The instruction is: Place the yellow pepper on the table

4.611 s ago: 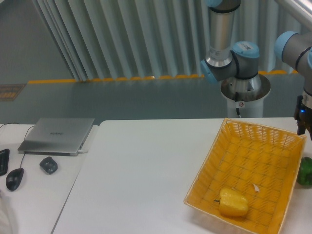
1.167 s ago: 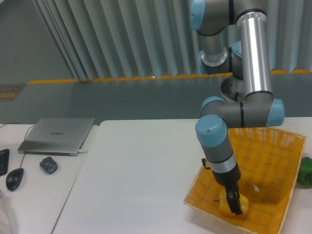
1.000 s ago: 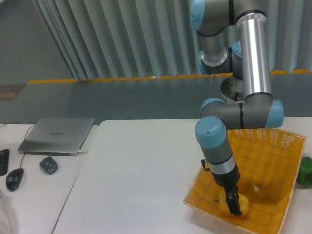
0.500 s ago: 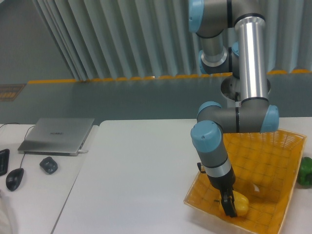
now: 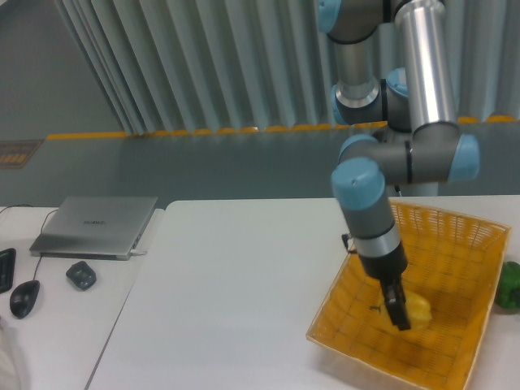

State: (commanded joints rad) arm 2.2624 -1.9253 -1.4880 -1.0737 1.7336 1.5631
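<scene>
**Pepper gripped over the basket**

The arm is reaching down into the yellow wicker basket [image 5: 475, 236], and its gripper [image 5: 400, 313] is clenching the yellow pepper [image 5: 417, 308] between its dark fingers. The pepper is sitting right at the fingertips, partly hidden behind the near finger, its short dark stem poking out just to the left of the tool. It is hanging over the basket's woven floor, inside the rim; whether it is touching the weave underneath I cannot tell from here.

The basket is surrounding the gripper on all sides and is resting on the table [image 5: 236, 301], whose bare white top is stretching away well to the left of the tool. Off to the right of the gripper, just outside the basket's far wall, a green pepper [image 5: 509, 285] is lying at the table edge. Far to the left, well apart from the arm, a closed laptop [image 5: 96, 225], a small dark object [image 5: 80, 275] and a computer mouse [image 5: 24, 298] are sitting on a neighbouring surface.
</scene>
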